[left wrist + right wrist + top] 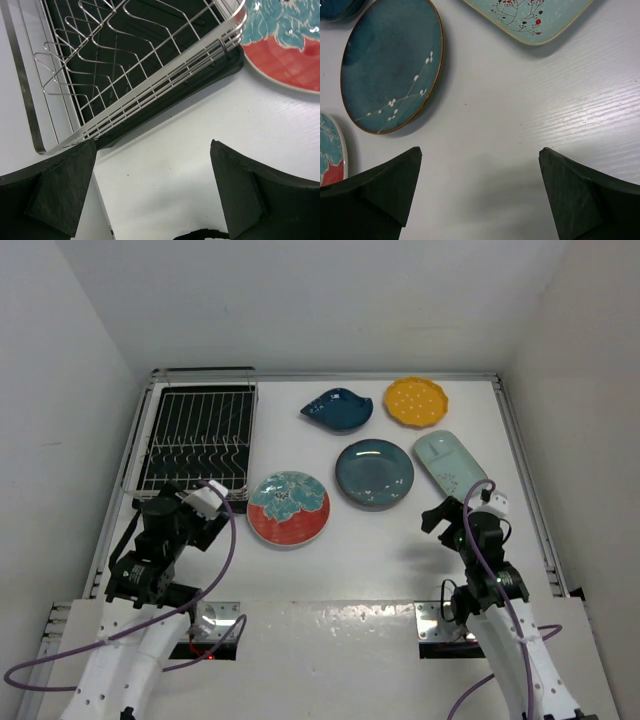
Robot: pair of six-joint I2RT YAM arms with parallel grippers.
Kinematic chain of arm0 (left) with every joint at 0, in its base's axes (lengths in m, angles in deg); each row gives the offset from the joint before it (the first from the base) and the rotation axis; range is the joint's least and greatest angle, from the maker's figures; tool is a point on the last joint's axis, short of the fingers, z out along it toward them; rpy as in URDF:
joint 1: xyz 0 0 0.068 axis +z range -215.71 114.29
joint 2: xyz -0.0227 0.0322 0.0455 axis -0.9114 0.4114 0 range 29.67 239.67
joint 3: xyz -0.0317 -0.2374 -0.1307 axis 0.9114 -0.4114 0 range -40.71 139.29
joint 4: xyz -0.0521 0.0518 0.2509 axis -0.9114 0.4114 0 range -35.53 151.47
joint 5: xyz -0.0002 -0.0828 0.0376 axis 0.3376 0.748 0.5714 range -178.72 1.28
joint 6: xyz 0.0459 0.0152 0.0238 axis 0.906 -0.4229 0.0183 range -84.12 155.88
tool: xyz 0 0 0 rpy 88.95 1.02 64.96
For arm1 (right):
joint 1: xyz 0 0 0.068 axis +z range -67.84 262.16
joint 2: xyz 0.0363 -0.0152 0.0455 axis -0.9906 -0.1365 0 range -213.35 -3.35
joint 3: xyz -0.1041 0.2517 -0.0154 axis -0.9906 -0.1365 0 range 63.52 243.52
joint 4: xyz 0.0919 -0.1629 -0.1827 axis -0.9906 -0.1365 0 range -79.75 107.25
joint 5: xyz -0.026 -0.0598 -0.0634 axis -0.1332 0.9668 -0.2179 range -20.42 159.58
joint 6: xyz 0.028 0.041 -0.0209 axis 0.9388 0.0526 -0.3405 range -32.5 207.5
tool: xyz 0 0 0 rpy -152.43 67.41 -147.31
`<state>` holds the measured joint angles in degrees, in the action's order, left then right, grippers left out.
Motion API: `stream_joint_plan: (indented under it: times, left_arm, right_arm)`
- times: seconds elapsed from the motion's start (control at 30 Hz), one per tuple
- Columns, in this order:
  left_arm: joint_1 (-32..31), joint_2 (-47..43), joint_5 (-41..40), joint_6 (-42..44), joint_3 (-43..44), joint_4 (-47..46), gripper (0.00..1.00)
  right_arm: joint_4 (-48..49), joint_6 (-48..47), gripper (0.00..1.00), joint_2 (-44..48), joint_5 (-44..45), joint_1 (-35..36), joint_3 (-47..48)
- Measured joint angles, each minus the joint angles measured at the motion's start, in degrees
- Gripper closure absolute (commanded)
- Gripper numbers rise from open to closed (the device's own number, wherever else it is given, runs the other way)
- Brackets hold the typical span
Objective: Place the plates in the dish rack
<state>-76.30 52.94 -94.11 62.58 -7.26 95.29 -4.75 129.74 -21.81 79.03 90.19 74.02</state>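
The dish rack (200, 435) sits at ten o'clock on the white table (380, 540), prongs upright and every slot bare. All five plates lie flat outside it, and none overlaps another. That spacing probably leaves each rim free for a finger to slip under. The red-and-teal floral plate (288, 508) lies just beside the rack's near right corner. The dark teal plate (374, 473) is at the centre and the pale mint oblong plate (450, 462) at three o'clock. The blue leaf-shaped plate (338, 409) is at twelve and the yellow scalloped plate (416, 402) at one. The left gripper (152, 145) hangs low by the rack's near edge, jaws spread wide and holding nothing. It seems well placed to take the floral plate. The right gripper (480, 150), equally agape and empty, points at bare table between the teal and mint plates. Plain white walls (300, 300) box in the far and side edges, and purple cables (232, 540) loop off the arms.
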Motion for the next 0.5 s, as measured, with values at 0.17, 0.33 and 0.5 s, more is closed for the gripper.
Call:
stream_joint_plan:
  times: [0.17, 0.33, 0.5]
  left_arm:
    - [0.0, 0.28, -0.22, -1.07, 0.92, -1.16, 0.0]
    - [0.0, 4.92, 4.31, 1.36, 9.27, -0.24, 0.04]
    - [-0.46, 21.14, 14.88, -1.9, 29.88, 5.4, 0.33]
  right_arm:
    - [0.17, -0.28, 0.01, -5.07, -1.44, 0.0, 0.98]
    - [4.02, -2.64, 0.04, -18.58, -13.57, -0.02, 8.35]
    - [8.11, -3.32, 0.58, -43.19, -37.18, 1.33, 27.15]
